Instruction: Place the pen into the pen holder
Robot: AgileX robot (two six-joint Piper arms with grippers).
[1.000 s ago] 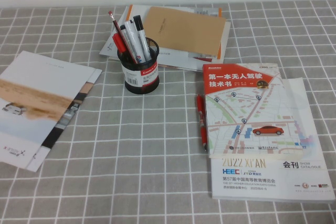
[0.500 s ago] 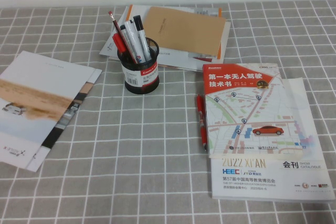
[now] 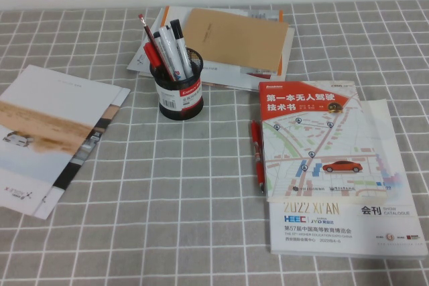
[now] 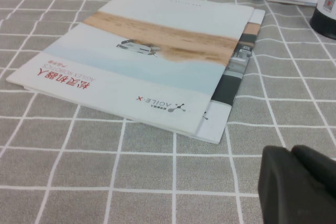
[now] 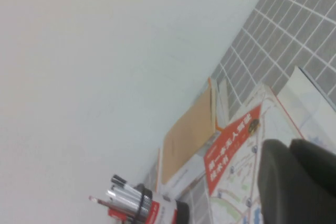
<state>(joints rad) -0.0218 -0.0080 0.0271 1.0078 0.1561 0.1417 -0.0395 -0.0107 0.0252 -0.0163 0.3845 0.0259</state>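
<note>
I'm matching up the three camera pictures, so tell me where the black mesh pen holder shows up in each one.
High view: the pen holder stands upper left of centre, full of markers.
Left wrist view: only its dark base and part of its label show at the right edge; the left gripper is at lower right.
Right wrist view: it sits at the bottom; the right gripper is at lower right.
Shared landmark: the brown envelope.

the tablecloth (image 3: 201, 219) is grey with a white grid. the pen (image 3: 257, 155) is red with a dark band, the pen holder (image 3: 178, 92) black mesh with a red-and-white label. the left gripper (image 4: 296, 187) and right gripper (image 5: 296, 182), each at its frame's lower right, are black.
</note>
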